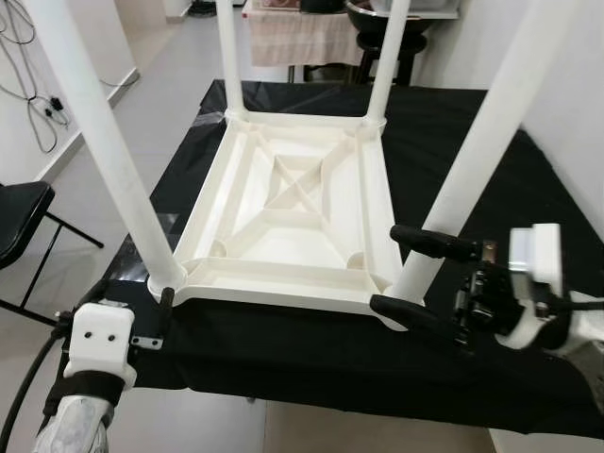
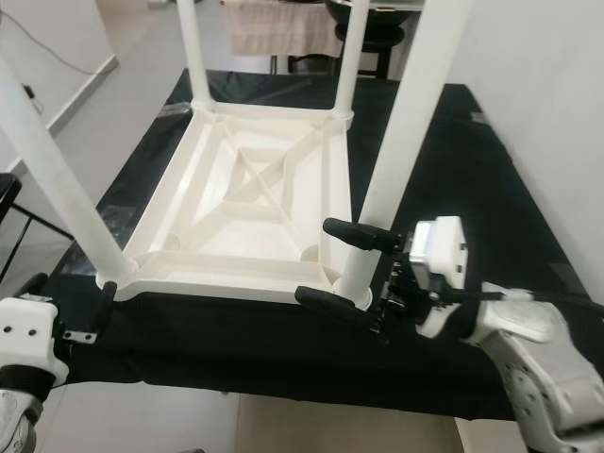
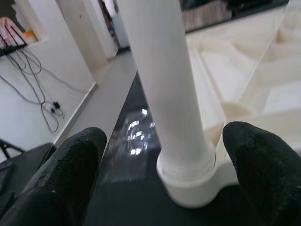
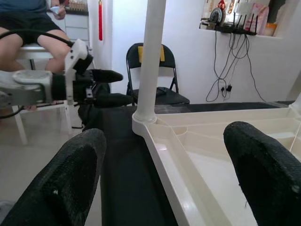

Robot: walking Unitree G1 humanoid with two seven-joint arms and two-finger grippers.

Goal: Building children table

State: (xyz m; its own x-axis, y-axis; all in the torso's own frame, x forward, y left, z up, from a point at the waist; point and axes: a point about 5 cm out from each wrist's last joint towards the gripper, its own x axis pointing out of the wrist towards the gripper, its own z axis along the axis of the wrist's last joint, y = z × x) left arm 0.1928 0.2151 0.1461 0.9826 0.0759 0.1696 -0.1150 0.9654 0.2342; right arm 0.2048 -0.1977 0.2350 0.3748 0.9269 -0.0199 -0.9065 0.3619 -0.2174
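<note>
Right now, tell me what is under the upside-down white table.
The white table lies upside down on a black cloth that spreads out past its edges. What the cloth itself rests on is covered, so I cannot tell.

A white plastic children's table (image 1: 288, 222) lay upside down on a black cloth, its ribbed underside with an X-shaped brace facing up. Four round white legs (image 1: 99, 142) stood upright in the corner sockets, two at the near edge and two at the far edge.
</note>
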